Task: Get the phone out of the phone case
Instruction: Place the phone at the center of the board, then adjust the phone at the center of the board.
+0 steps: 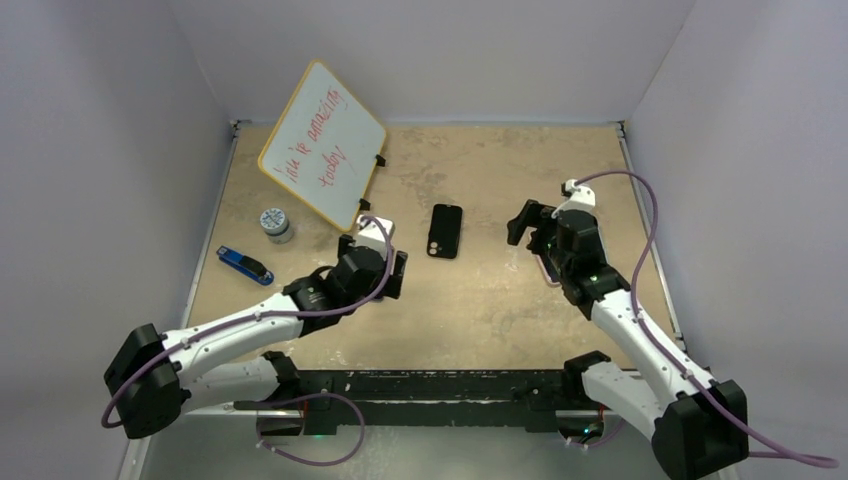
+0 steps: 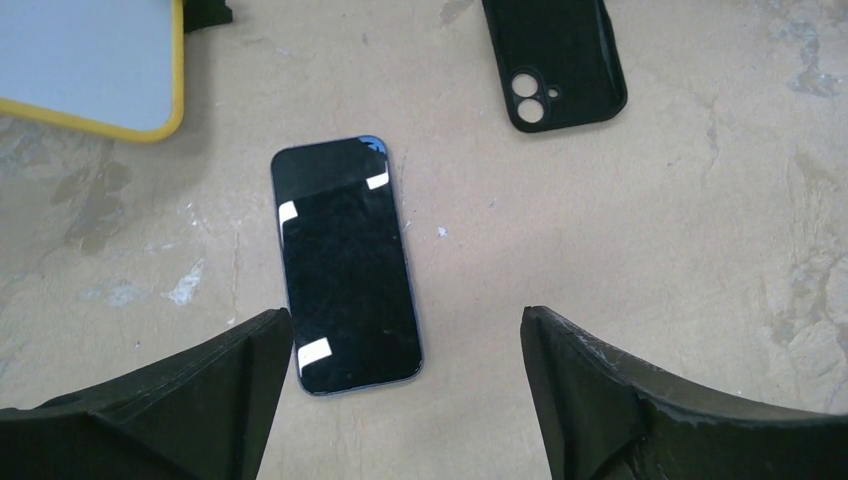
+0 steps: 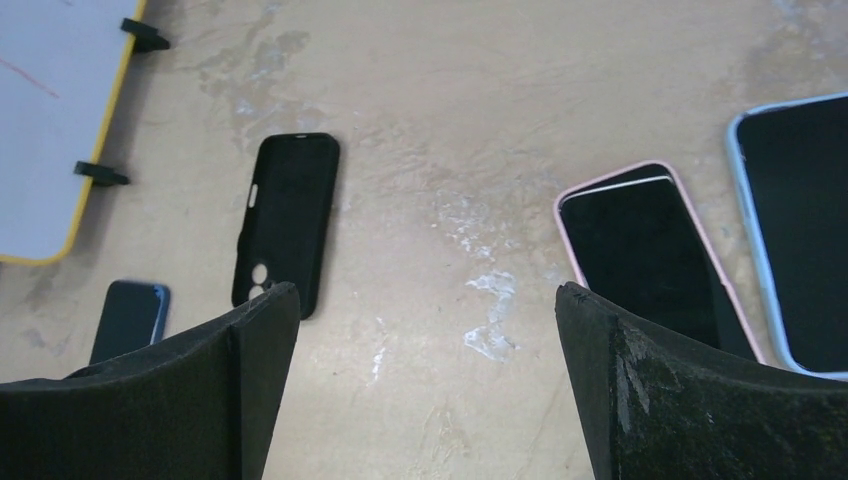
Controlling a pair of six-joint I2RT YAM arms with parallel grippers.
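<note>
Far left, at nine o'clock on the counter [image 1: 480, 320], a blue tool [image 1: 244, 265] lies near a small jar [image 1: 276, 224]; up at eleven o'clock a yellow-framed whiteboard [image 1: 322, 143] stands tilted, red writing across it; now the left claw [image 2: 402, 335], fingers spread wide and gripping nothing; and there's the phone [image 2: 345, 265], bare, screen up, flat on the counter under that gap, nearer the finger on the left of the wrist view; at one o'clock from it lies the phone case [image 2: 560, 60], empty, camera cutout showing, well apart from the phone; over to the right claw [image 3: 425, 300], fingers wide apart too, hanging over bare counter with nothing between them; at three o'clock from it two more handsets lie side by side, one in a pink case [image 3: 650, 260], one in a pale blue case [image 3: 800, 230].
</note>
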